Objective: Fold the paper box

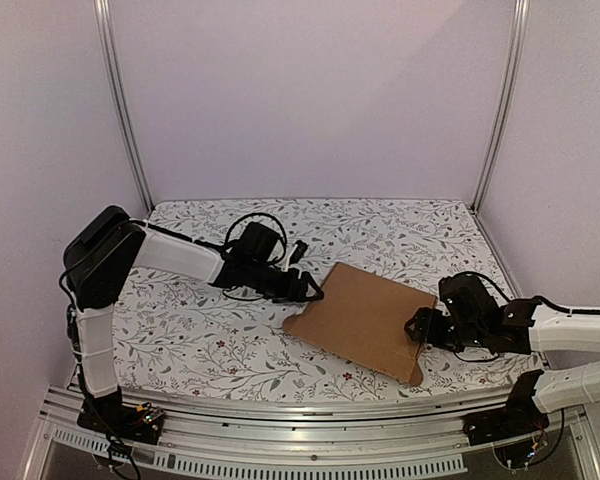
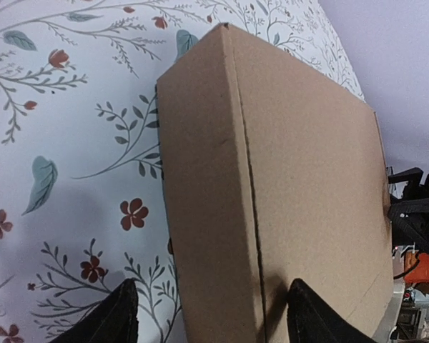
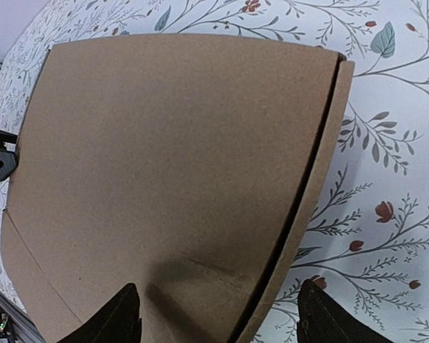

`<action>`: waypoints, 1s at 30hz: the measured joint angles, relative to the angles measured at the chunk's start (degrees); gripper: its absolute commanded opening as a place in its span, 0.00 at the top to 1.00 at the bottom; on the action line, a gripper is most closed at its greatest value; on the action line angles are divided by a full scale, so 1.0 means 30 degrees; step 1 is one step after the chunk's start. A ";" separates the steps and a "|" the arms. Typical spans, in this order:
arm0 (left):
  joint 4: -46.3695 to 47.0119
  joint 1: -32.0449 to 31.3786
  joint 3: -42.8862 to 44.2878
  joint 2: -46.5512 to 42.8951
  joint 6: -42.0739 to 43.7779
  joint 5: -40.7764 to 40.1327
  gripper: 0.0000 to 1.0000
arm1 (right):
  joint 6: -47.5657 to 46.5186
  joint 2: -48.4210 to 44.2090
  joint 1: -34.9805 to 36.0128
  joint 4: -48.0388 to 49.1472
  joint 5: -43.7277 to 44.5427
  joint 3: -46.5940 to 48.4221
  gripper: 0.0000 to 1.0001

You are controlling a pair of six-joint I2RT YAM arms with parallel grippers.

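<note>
The paper box (image 1: 365,318) is plain brown cardboard, lying closed and flat on the floral table cover between my two arms. My left gripper (image 1: 313,291) is open at the box's left edge; in the left wrist view its fingers straddle the side wall of the box (image 2: 272,186) with a gap on each side. My right gripper (image 1: 412,328) is open at the box's right edge; in the right wrist view its jaws stand wide apart over the lid and the raised side edge of the box (image 3: 171,164). Neither gripper grips the box.
The floral table cover (image 1: 200,340) spans the whole work area. Metal frame posts (image 1: 120,110) stand at the back corners with pale walls behind. The aluminium rail (image 1: 280,440) runs along the near edge.
</note>
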 measured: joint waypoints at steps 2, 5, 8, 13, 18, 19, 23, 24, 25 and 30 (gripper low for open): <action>0.0350 0.0029 -0.0415 -0.0073 -0.0168 0.0044 0.34 | 0.0168 0.0583 -0.0073 0.0765 -0.0488 -0.0007 0.35; 0.0911 0.0036 -0.1129 -0.0459 -0.0423 0.0022 0.36 | 0.0262 0.1443 -0.0087 0.1785 -0.1027 -0.0007 0.41; 0.1333 0.0153 -0.2404 -0.1319 -0.0678 -0.0102 0.38 | 0.0204 0.2623 -0.0131 0.3111 -0.1545 0.0219 0.48; 0.1763 0.0226 -0.4794 -0.3162 -0.1100 -0.0546 0.40 | -0.0619 0.5202 -0.0248 0.4918 -0.3045 0.1515 0.59; 0.1719 0.0459 -0.7380 -0.5581 -0.1596 -0.1734 0.42 | -0.1887 0.7861 -0.0342 0.5617 -0.4481 0.3526 0.60; 0.1719 0.0488 -0.7963 -0.6149 -0.1668 -0.2025 0.43 | -0.2157 0.8276 -0.0342 0.5705 -0.4714 0.3876 0.59; 0.1392 0.0488 -0.9340 -0.7774 -0.1865 -0.2849 0.44 | -0.2980 0.9384 -0.0335 0.5858 -0.5377 0.4918 0.54; 0.1231 0.0488 -0.9544 -0.8094 -0.1872 -0.3024 0.44 | -0.3155 0.9551 -0.0335 0.5843 -0.5508 0.5107 0.52; 0.1078 0.0481 -0.9734 -0.8400 -0.1880 -0.3140 0.44 | -0.3300 0.9668 -0.0335 0.5770 -0.5595 0.5282 0.51; 0.0597 0.0444 -1.0134 -0.9333 -0.1880 -0.3446 0.44 | -0.3985 0.9770 -0.0335 0.4962 -0.5661 0.5829 0.49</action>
